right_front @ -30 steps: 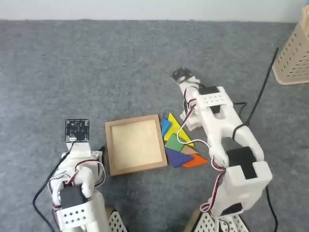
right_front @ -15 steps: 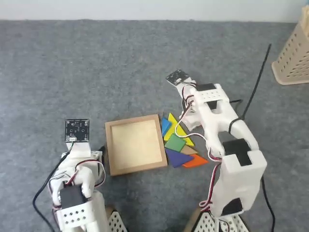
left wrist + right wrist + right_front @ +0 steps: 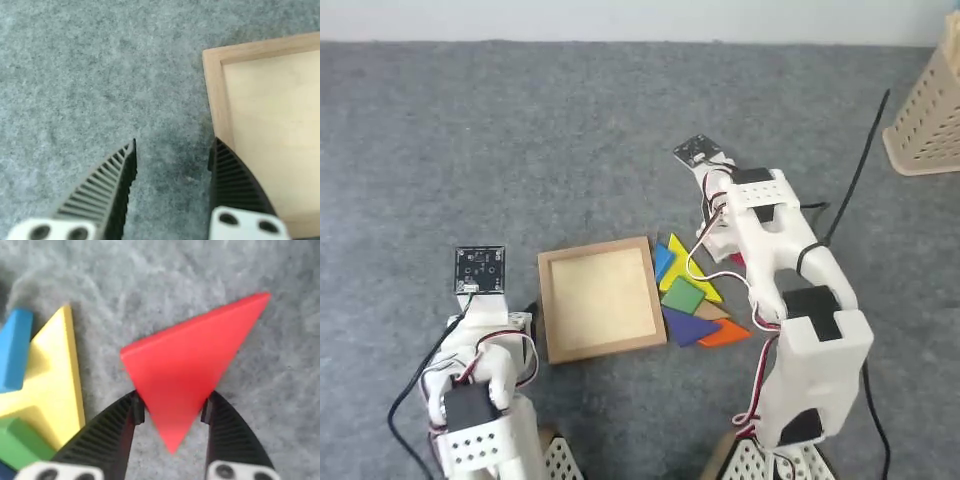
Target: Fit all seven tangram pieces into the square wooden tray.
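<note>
Findings, high view: the tray lay empty on the grey desk. The loose pieces were clustered just beside its right edge, under the right arm.

Left wrist view: the left gripper hung low with fingers spread, one of them over the tray's rim.

Right wrist view: the right gripper pinched the red triangle across two slanting edges near its point, close beside the yellow piece.

Judgement: a grip on converging edges may squeeze the piece out. The lift should be slow and level, and the triangle then turned square to a tray corner before release.

No legible writing was noted.
</note>
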